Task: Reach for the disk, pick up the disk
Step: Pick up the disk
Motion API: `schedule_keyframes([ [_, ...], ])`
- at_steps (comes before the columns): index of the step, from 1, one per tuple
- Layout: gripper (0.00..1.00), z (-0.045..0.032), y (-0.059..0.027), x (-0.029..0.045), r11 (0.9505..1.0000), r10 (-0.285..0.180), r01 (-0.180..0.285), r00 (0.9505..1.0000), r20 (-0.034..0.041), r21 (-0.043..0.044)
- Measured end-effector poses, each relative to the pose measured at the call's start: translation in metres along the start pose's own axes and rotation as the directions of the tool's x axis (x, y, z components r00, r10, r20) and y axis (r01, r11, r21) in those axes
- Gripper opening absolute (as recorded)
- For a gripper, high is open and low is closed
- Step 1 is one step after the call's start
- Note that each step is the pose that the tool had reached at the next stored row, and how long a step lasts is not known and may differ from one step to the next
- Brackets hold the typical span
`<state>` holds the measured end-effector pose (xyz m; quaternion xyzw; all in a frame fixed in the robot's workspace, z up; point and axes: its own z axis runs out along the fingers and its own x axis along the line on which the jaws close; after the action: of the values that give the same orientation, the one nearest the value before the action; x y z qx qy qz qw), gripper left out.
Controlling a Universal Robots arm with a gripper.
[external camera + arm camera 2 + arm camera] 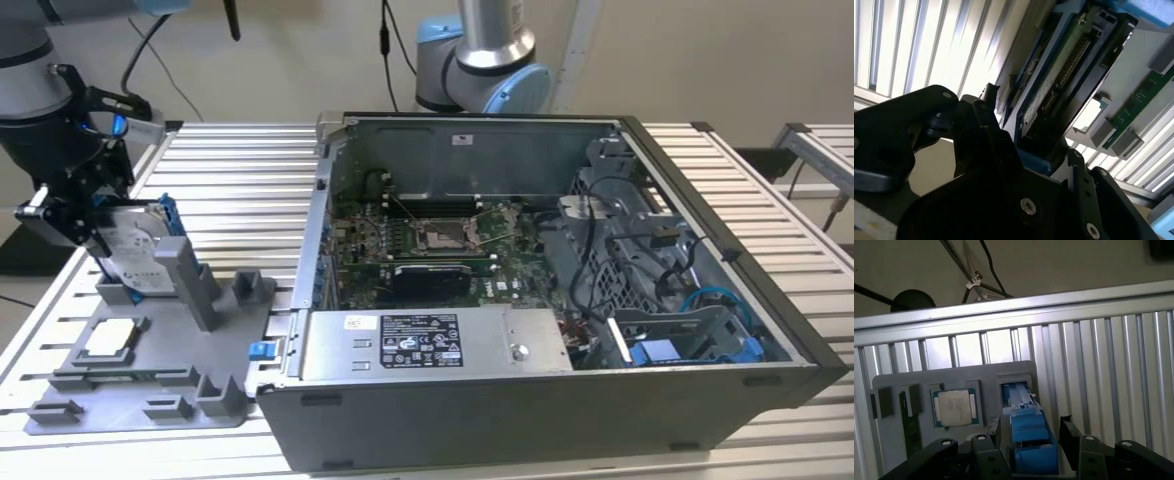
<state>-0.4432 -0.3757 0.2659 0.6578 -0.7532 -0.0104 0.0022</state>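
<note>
- Gripper [1030,427] straddles the disk [1028,440]; the jaws are spread, with a slight gap at each side.
- Position: the disk stands on edge in the grey fixture [160,395], directly between the jaws, at the exterior view's left.

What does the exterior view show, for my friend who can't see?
The gripper sits at the disk standing in a grey holder, at the exterior view's left. An open computer case lies beside it on a slatted table.
</note>
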Motion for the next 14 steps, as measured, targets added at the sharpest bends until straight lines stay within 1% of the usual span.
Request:
schedule_keyframes([
  [1,0.00,0.0000,0.0000,0.0000,1.0000,0.000,0.000,1.0000,0.0001,0.0001],
  [14,0.00,-0.0001,0.0000,0.0001,1.0000,-0.001,0.001,1.0000,0.0000,-0.0001],
])
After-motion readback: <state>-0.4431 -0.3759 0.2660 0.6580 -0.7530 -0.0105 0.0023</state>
